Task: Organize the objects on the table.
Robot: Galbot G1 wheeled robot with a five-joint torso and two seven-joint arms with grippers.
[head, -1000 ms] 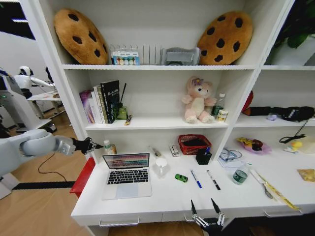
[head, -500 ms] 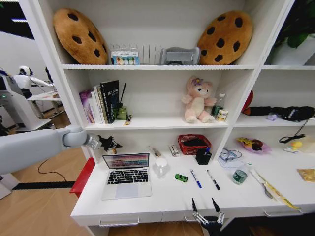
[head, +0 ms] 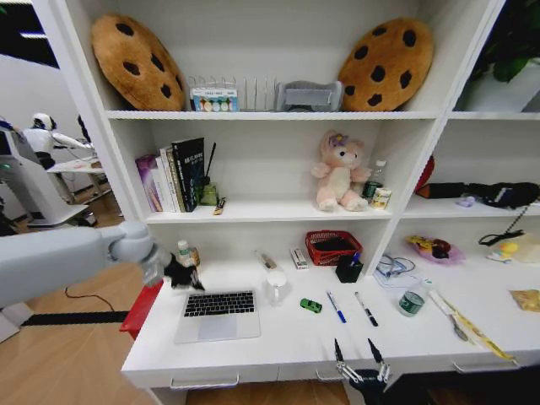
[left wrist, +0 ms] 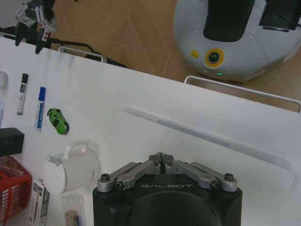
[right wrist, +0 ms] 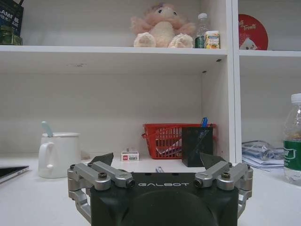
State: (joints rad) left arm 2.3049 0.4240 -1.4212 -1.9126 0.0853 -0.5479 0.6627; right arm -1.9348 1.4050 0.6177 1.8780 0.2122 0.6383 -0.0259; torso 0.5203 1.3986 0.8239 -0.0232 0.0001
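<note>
From the head camera, the left gripper [head: 183,276] sits at the back edge of the silver laptop [head: 218,315] on the white bench [head: 287,346], the screen folded only partway down, while the right gripper [head: 361,368] hangs at the front edge with jaws spread wide; the green toy car [head: 310,305] and two pens [head: 336,307] lie to the right, the black pen cup [head: 348,269] behind them. The left wrist camera shows its jaws pinched closed over the laptop lid [left wrist: 207,136], the white mug [left wrist: 73,168] just beside. The right wrist camera shows its jaws wide apart, facing the red basket [right wrist: 163,140].
</note>
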